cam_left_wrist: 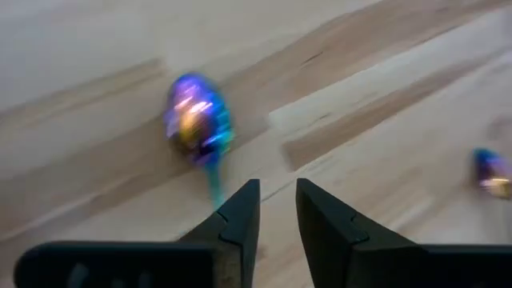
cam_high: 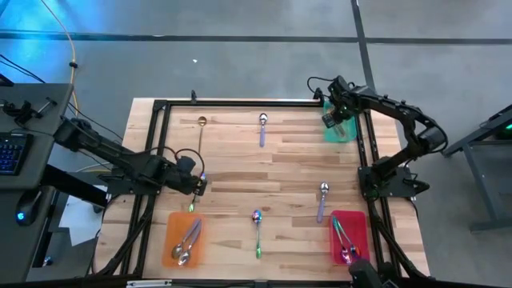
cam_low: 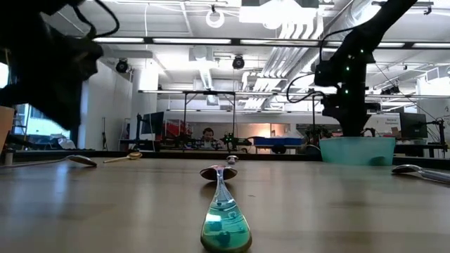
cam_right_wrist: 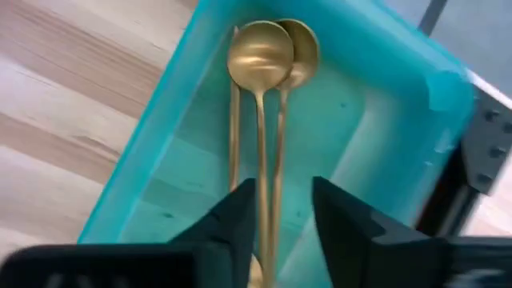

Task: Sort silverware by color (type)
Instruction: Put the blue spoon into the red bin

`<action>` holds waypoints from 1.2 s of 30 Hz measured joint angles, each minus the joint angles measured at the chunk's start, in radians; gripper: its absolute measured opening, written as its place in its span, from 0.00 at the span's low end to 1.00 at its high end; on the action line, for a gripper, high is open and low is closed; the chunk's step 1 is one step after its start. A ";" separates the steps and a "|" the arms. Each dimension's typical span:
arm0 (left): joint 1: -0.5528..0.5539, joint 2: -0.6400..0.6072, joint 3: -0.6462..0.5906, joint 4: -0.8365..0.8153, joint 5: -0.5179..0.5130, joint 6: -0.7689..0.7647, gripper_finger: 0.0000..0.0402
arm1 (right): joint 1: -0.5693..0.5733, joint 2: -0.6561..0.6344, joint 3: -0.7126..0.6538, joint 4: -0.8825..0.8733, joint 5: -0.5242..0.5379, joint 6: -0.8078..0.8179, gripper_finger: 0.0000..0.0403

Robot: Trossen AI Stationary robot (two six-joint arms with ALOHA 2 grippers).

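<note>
High view: wooden counter (cam_high: 264,172) with three trays. Orange tray (cam_high: 185,238) near left, holding silver spoons (cam_high: 187,240). Pink tray (cam_high: 349,237) near right, holding rainbow spoons (cam_high: 344,240). Green tray (cam_high: 340,128) far right.

Loose spoons on the counter in the high view: a gold spoon (cam_high: 201,132) far left, a silver spoon (cam_high: 262,128) far centre, another silver spoon (cam_high: 322,200) right of centre just beside the pink tray, a rainbow spoon (cam_high: 257,232) near centre.

Right hand (cam_high: 332,114) sits over the green tray. The high view does not show the tray's contents; the right wrist view does: three gold spoons (cam_right_wrist: 268,120) lying side by side inside the tray, two bowls together, and the right fingers (cam_right_wrist: 236,220) spread apart on either side of the handles, released, not gripping.

Left hand (cam_high: 196,186) is at the left side, just beyond the orange tray. Left wrist view shows its fingers (cam_left_wrist: 240,224) parted with a narrow gap, nothing between them, and a further rainbow spoon (cam_left_wrist: 198,128) on the wood just beyond the tips; a second rainbow bowl (cam_left_wrist: 492,172) shows at the picture's edge.

Low view alone shows the near-centre rainbow spoon end on, and a person seated in the room behind.
</note>
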 joint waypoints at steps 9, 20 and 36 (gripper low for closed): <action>-0.005 0.156 0.000 -0.004 0.012 -0.080 0.25 | 0.027 -0.090 0.154 -0.077 -0.078 0.014 0.37; -0.005 0.304 0.000 0.036 0.018 -0.078 0.25 | 0.147 -0.311 0.181 -0.076 -0.157 0.113 0.14; 0.023 0.214 -0.002 0.236 -0.034 0.194 0.01 | 0.531 -0.473 0.181 -0.058 -0.149 0.360 0.01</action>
